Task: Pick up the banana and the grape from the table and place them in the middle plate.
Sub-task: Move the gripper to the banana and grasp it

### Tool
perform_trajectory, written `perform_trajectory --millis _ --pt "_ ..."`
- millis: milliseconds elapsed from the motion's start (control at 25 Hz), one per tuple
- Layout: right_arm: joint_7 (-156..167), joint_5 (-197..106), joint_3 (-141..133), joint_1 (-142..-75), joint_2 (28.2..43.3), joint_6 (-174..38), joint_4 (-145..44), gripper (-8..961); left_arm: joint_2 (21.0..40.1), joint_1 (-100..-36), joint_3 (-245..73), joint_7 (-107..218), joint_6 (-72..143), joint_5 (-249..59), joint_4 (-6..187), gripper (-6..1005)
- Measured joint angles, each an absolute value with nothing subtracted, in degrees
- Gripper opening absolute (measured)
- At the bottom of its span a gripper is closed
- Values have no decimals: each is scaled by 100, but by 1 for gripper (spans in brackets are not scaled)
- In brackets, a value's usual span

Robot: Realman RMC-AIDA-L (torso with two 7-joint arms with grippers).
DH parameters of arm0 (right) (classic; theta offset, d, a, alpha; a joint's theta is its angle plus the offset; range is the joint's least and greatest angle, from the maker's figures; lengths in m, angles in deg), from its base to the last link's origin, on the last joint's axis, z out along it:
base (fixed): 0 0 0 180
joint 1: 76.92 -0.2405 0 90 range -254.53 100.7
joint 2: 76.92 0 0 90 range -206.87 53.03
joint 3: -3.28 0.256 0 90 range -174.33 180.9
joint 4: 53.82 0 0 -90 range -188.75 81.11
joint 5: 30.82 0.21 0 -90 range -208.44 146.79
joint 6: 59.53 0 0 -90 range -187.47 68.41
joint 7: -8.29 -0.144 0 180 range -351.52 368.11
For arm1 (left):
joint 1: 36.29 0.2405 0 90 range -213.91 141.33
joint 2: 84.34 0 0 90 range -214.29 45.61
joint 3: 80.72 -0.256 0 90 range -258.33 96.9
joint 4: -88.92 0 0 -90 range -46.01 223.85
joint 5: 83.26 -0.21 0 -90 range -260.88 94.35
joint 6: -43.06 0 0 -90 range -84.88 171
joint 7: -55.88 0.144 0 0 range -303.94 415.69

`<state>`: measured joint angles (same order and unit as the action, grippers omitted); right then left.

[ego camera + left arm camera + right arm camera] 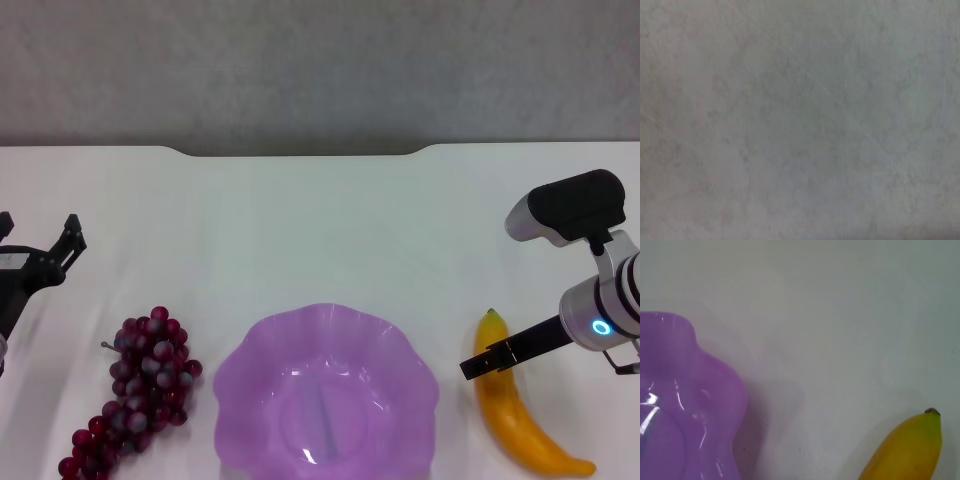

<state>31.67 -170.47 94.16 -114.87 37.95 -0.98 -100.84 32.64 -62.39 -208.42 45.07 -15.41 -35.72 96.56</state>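
The yellow banana (522,415) lies on the white table (320,230) to the right of the light purple scalloped plate (240,375). The plate stands empty at the front middle. The dark red grape bunch (140,385) lies to the left of the plate. My right gripper (482,362) is over the banana's stem end, low above it. The right wrist view shows the banana's tip (912,447) and the plate's rim (720,390). My left gripper (40,232) is open and empty at the far left, behind the grapes. The left wrist view shows only the grey wall.
The table's far edge has a shallow notch (305,152) with a grey wall behind it. Bare white tabletop stretches behind the plate and between the two arms.
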Motion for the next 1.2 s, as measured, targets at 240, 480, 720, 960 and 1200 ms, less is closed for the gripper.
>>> perform_trajectory --millis 240,480,720,960,1200 --pt "3188 -17047 9403 -11536 3795 -141 -9901 879 3264 -6244 -20842 4507 -1538 -3572 9669 888" --pt "3198 -17011 9308 -11679 3803 -279 -9621 865 3264 -6262 -20850 4507 -1538 -3579 9679 887" --pt "3200 -16969 9239 -11675 3804 -448 -9611 818 3264 -6266 -20851 4507 -1538 -3581 9684 887" --pt "3202 -16968 9135 -11635 3804 -694 -9540 762 3268 -6266 -20851 4507 -1538 -3581 9689 887" --pt "3202 -16980 8966 -11643 3804 -871 -9522 655 3272 -6265 -20851 4507 -1539 -3568 9689 887"
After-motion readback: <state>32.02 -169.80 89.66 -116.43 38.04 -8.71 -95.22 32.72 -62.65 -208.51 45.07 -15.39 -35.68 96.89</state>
